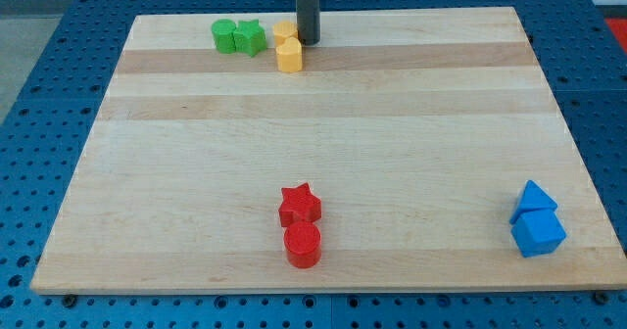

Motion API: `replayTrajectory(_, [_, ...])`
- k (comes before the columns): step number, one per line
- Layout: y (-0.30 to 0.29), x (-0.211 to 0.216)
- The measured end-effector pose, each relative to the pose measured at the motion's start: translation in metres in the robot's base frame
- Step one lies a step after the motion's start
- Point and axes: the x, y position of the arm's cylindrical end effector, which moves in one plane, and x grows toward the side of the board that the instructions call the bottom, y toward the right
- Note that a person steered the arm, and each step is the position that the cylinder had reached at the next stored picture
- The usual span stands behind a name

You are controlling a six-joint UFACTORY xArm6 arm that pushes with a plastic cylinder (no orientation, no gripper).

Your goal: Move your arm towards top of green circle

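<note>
The green circle [225,35] lies near the view's top left of the wooden board [323,123], touching a green star [250,38] on its right. My tip [310,41] is at the view's top centre, to the right of the green blocks. It stands right beside two yellow blocks, one [285,31] near the top edge and a yellow heart-like block [290,55] just below it. The rod rises out of the view's top.
A red star [300,205] and a red cylinder [303,244] sit together at the view's bottom centre. A blue triangle [534,200] and a blue cube [539,233] sit at the bottom right. A blue perforated table surrounds the board.
</note>
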Motion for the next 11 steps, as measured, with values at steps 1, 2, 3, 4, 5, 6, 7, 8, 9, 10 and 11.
replayTrajectory(1, [-0.009, -0.001])
replayTrajectory(2, [-0.017, -0.005])
replayTrajectory(3, [-0.021, -0.011])
replayTrajectory(4, [-0.015, -0.014])
replayTrajectory(5, [-0.010, -0.031])
replayTrajectory(6, [-0.035, -0.046])
replayTrajectory(7, [-0.065, -0.057])
replayTrajectory(8, [-0.083, -0.058])
replayTrajectory(9, [-0.089, -0.058])
replayTrajectory(10, [-0.100, -0.058])
replayTrajectory(11, [-0.117, -0.058])
